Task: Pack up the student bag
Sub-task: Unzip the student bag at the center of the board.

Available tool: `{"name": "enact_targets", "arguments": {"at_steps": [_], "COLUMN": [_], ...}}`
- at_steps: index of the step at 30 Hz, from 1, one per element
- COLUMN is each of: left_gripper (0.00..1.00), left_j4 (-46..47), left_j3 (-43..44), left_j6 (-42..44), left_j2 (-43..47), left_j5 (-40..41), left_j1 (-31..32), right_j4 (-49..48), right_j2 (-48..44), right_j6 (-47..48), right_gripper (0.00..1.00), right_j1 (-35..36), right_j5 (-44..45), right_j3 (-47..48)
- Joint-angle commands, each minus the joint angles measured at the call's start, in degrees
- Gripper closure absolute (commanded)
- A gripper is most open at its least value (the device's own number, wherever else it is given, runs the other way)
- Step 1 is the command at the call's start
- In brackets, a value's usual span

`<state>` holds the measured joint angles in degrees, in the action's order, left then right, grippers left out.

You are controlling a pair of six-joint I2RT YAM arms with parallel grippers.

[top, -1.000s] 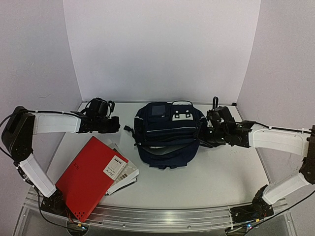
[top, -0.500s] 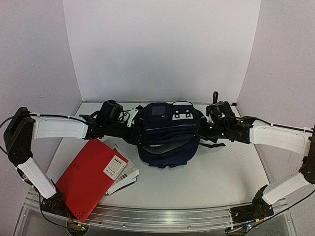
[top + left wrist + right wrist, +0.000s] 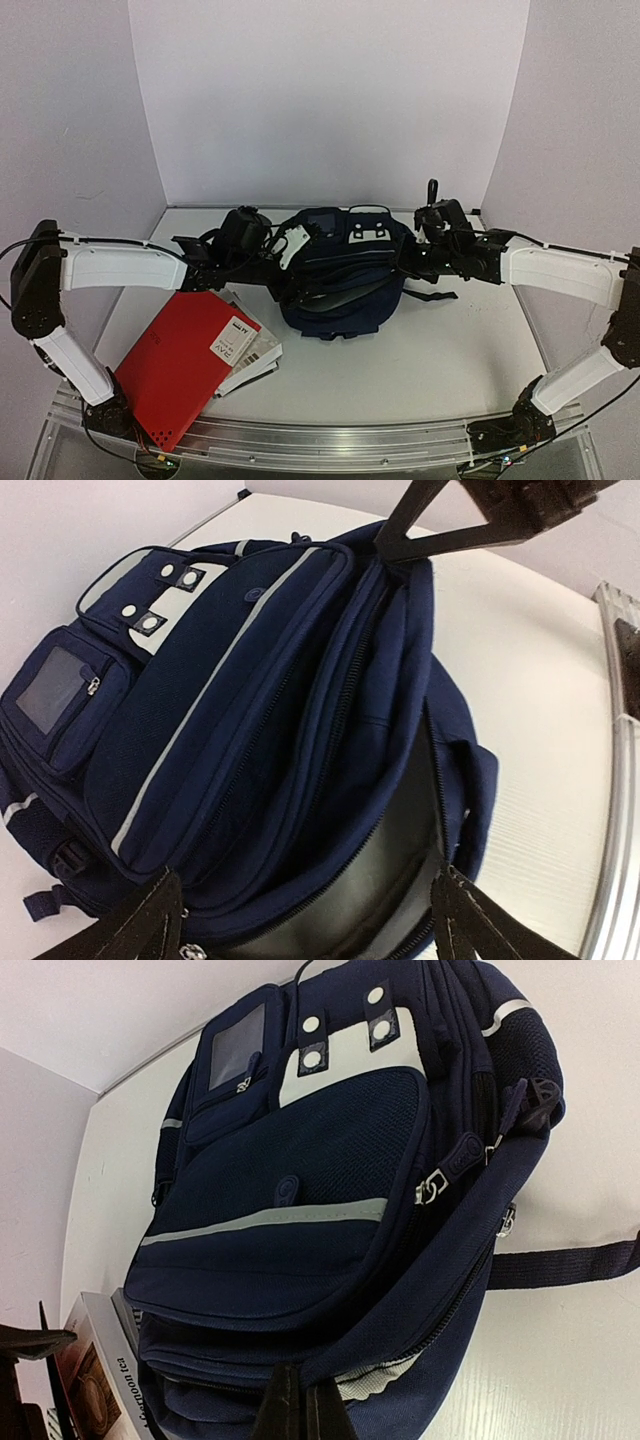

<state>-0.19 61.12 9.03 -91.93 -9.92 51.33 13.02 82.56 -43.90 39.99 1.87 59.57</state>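
Note:
The student bag, dark navy with white stripes, lies in the middle of the table with its main zip open. In the left wrist view, the student bag shows grey lining inside that opening. My left gripper is at the bag's left end and stands open. In its own view the left gripper has its fingers wide on either side of the open mouth. My right gripper is at the bag's right end. There the right gripper is shut on the upper edge of the student bag, holding the rim up.
A red book lies at the front left, partly over a white booklet. The book stack also shows past the bag. A black strap trails right of the bag. White walls enclose the table on three sides.
My left gripper has swung right from beside the bag to its open mouth, and its jaws have opened. The right gripper stays shut on the rim, shifted slightly up and left.

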Motion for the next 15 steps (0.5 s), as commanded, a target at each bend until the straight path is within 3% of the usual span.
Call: {"name": "enact_targets", "arguments": {"at_steps": [1, 12, 14, 15], "left_gripper": [0.14, 0.12, 0.17, 0.25], "left_j4": [0.6, 1.0, 0.9, 1.1], "left_j3": [5.8, 10.5, 11.4, 11.8], "left_j6": [5.0, 6.6, 6.0, 5.5], "left_j2": [-4.4, -11.7, -13.3, -13.8], "left_j5": [5.4, 10.1, 14.8, 16.9], "left_j1": [1.7, 2.9, 3.0, 2.9], "right_j4": [-7.2, -7.1, -7.1, -7.1], "right_j2": [-2.8, -3.7, -3.6, -3.6], "right_j6": [1.4, 1.6, 1.7, 1.8], "right_gripper": [1.00, 1.00, 1.00, 1.00], "right_j1": [-0.3, -0.9, -1.0, -1.0], "right_j5": [1.0, 1.2, 1.2, 1.3], "right_j3": [3.3, 2.8, 2.9, 2.9]}}
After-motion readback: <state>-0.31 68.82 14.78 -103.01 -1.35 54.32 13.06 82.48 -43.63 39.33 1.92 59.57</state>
